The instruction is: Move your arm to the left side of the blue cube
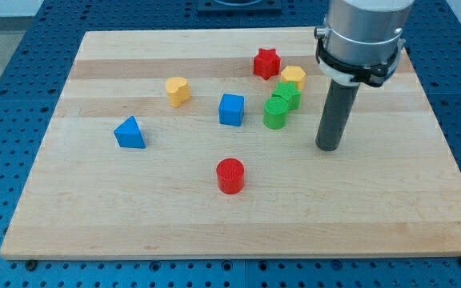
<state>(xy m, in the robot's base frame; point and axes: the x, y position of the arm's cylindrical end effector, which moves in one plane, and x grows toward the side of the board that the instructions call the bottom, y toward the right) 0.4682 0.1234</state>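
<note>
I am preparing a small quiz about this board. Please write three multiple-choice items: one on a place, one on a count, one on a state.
1. Where is my tip relative to the blue cube?
A. the view's right
B. the view's left
C. touching it

2. How many red blocks are on the board?
A. one
B. two
C. three

3. Is my tip touching any block?
A. it pushes the green blocks
B. it touches none
C. it rests on the red cylinder

Key: 1 A, the green blocks lie between them. 2 B, a red star and a red cylinder. 3 B, bare wood surrounds it.

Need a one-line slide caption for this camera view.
My tip rests at the view's right of the green blocks, far from the blue cube.
</note>
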